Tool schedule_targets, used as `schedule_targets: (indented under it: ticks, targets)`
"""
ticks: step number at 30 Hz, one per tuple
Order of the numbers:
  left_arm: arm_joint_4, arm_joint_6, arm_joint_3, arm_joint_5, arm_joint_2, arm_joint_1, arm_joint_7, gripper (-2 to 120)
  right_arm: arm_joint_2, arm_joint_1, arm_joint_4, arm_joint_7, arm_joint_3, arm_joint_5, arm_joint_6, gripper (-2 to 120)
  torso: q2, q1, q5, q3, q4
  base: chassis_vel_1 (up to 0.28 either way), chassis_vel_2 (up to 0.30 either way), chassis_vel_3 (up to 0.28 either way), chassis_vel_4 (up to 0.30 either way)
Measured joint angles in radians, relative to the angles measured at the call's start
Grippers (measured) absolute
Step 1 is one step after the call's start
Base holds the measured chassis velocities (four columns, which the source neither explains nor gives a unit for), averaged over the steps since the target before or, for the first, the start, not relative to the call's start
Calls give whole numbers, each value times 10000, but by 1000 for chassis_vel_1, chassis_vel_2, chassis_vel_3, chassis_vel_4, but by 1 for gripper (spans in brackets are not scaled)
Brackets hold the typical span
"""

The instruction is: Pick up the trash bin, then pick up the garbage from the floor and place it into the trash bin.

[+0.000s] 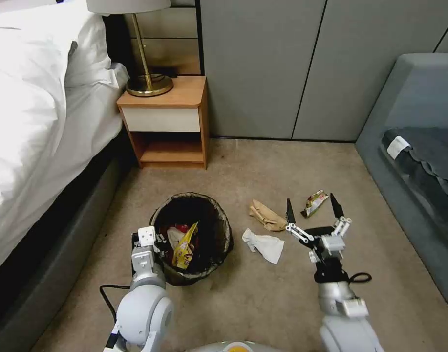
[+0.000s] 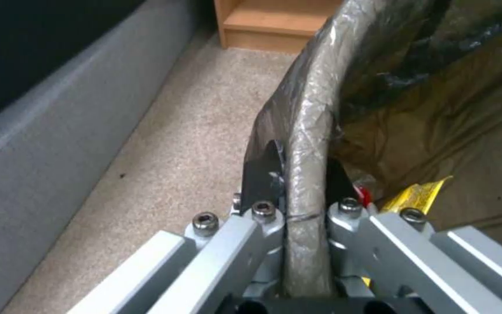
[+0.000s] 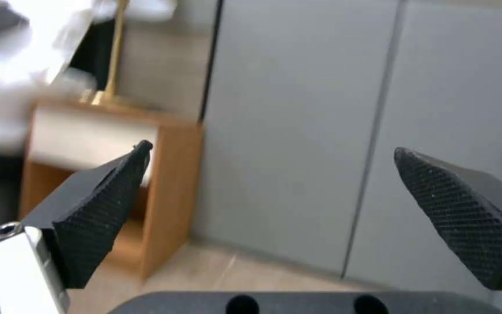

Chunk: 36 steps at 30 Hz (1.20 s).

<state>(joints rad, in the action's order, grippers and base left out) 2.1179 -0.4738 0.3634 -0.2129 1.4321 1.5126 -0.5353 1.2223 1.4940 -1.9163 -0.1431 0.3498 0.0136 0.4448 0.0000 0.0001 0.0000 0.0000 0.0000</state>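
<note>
While left gripper (image 2: 300, 183) clamps trash bin (image 1: 224, 234) rim, right gripper (image 1: 312, 209) wide open, empty, near wrapper (image 1: 315, 202).

Arms: rounded silver-grey shells, black cables looping beside both.
Left claw (image 2: 300, 187): silver linkages, hex screws.
Right claw (image 1: 312, 209): black, seemingly diamond-textured pads (image 3: 97, 218).

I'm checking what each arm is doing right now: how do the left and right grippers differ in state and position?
The left gripper is shut on the trash bin, one finger inside and one outside its bag-covered rim; the right gripper is wide open and holds nothing. The left sits at the bin's left edge; the right hangs above the carpet near the green-yellow wrapper. Both have black fingertips.
</note>
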Motion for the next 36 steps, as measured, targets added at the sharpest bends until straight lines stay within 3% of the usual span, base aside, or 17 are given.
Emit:
schedule_targets:
  ticks: [1,3,5,6,13,15,18,26,36]
  targets:
    - [0,0,0,0,0,0,0,1,-24,-23,17,17,-19,27,-37,100,0,0,0,0,0,0,0,0,0]
    - [23,2,41,-18,-20,-7,-1,1,-817,-624,426,501,-688,1058,-1211,100,0,0,1,0,2,0,0,0,0]
    - [24,2,43,-20,-22,-8,-1,1,-958,-717,484,615,-797,1254,-1415,100,0,0,2,0,4,0,0,0,0]
    - [24,2,57,-27,-23,-29,-1,1,-1461,-1044,831,1047,-1216,1890,-2079,100,0,0,-2,0,0,0,0,0,0]
    - [-95,2,58,-33,26,-97,-2,1,-2073,-1788,2420,2136,-2336,2551,-2862,100,0,0,2,0,0,0,0,0,0]
    - [-107,2,54,-32,34,-105,-2,1,-2090,-1830,2590,2244,-2410,2555,-2869,100,0,0,1,0,0,0,0,0,0]
    - [-181,1,3,-17,79,-135,0,1,-2092,-2295,4099,3033,-2863,2359,-2732,100,0,1,0,0,-2,0,0,0,0]
    - [-185,-1,-6,42,111,-80,0,1,-1710,-3330,6010,3765,-3330,1965,-2350,100,0,0,0,0,2,0,0,0,0]
    - [-119,6,2,199,193,73,-5,1,-447,-5001,9419,4453,-3792,1515,-1301,100,0,1,-2,0,2,0,0,0,0]
